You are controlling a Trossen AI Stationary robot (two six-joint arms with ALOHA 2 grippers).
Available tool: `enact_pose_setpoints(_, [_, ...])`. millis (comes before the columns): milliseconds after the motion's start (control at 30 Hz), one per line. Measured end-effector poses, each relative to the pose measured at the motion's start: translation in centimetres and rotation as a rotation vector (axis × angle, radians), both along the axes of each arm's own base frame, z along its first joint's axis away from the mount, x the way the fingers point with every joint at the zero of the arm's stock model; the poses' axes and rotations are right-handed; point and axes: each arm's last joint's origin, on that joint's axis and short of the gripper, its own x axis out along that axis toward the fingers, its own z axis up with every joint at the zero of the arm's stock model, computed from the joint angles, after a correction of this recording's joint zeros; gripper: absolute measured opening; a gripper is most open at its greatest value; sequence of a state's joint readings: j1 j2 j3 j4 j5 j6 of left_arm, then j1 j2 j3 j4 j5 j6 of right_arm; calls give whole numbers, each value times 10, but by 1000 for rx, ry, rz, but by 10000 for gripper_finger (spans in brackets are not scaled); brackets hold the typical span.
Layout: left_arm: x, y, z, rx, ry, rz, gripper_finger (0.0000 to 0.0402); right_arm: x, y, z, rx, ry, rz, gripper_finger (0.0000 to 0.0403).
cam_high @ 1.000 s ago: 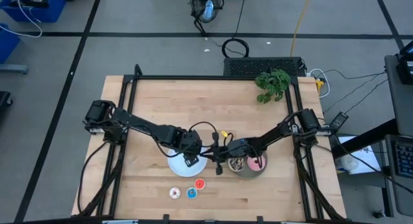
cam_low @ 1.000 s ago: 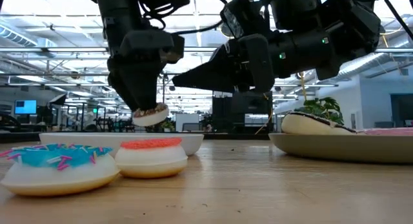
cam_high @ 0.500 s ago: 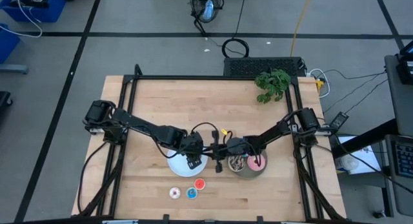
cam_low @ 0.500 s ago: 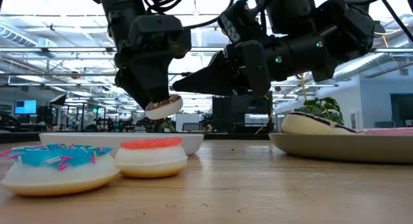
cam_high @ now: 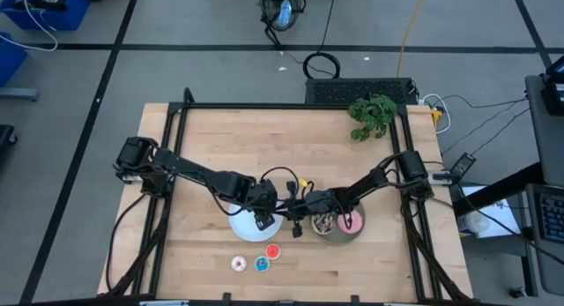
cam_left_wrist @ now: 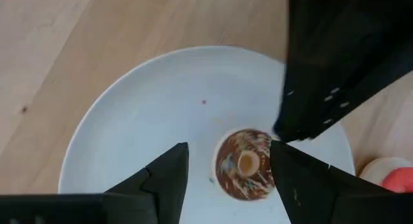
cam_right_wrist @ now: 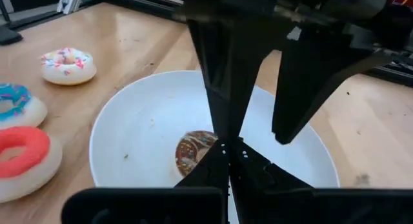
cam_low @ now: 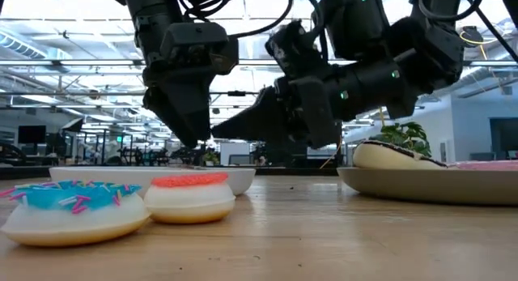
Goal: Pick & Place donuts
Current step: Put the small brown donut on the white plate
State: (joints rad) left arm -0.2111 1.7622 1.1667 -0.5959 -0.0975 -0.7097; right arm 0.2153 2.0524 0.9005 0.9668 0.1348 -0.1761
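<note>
A small brown sprinkled donut [cam_left_wrist: 244,164] lies flat in the white plate [cam_high: 242,225], also seen in the right wrist view [cam_right_wrist: 197,150]. My left gripper [cam_left_wrist: 235,179] hangs open just above it, a finger on either side, apart from it. My right gripper [cam_low: 218,129] is shut, its pointed tip level over the plate's right side, close beside the left gripper [cam_low: 190,131]. The red [cam_high: 271,251], blue [cam_high: 261,264] and white [cam_high: 238,264] small donuts lie on the table near the plate. A pink donut [cam_high: 351,222] and a dark one [cam_high: 324,222] lie in the grey plate [cam_low: 429,188].
The grey plate sits right of the white plate, under my right arm. A green plant [cam_high: 372,116] stands at the far right of the table. A black frame runs around the table. Bare wood lies to the left and far side.
My left gripper held the brown donut just above the white plate, tipped it, and it came off the fingers. The donut has dropped into the plate and lies flat there. My right gripper has moved a little down, closer over the plate.
</note>
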Motion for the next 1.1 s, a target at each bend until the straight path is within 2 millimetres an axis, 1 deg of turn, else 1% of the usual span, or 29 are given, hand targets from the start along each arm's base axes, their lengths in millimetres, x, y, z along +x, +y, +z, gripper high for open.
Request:
enact_pose_setpoints(167, [-6, 2, -2, 41, 65, -31, 218, -2, 6, 8, -20, -3, 22, 0])
enact_pose_setpoints(267, [-7, 2, 1, 88, 60, -74, 218, -5, 10, 16, -46, 13, 42, 0])
enact_pose_setpoints(333, [-9, 2, 6, 119, 48, -106, 218, -10, 13, 27, -52, 21, 56, 0])
enact_pose_setpoints(400, [-11, 1, 15, 148, 33, -153, 218, -19, 14, 43, -49, 8, 68, 0])
enact_pose_setpoints(500, [-18, -6, 37, 181, 18, -187, 218, -46, 14, 66, -43, -30, 86, 0])
enact_pose_setpoints(567, [-24, -11, 54, 209, -12, -185, 218, -70, 10, 76, -35, -58, 99, 0])
enact_pose_setpoints(700, [-39, -23, 91, 285, -117, -176, 218, -118, 0, 90, 52, -114, 174, 0])
enact_pose_setpoints(800, [-52, -30, 116, 287, -187, -165, 218, -149, -7, 95, 106, -160, 187, 0])
enact_pose_setpoints(933, [-65, -33, 133, 255, -238, -151, 218, -179, -16, 96, 129, -206, 179, 0])
enact_pose_setpoints(1033, [-76, -36, 137, 265, -231, -195, 218, -197, -22, 102, 143, -246, 177, 0])
enact_pose_setpoints(1100, [-80, -39, 141, 274, -247, -224, 218, -206, -25, 103, 143, -246, 176, 0])
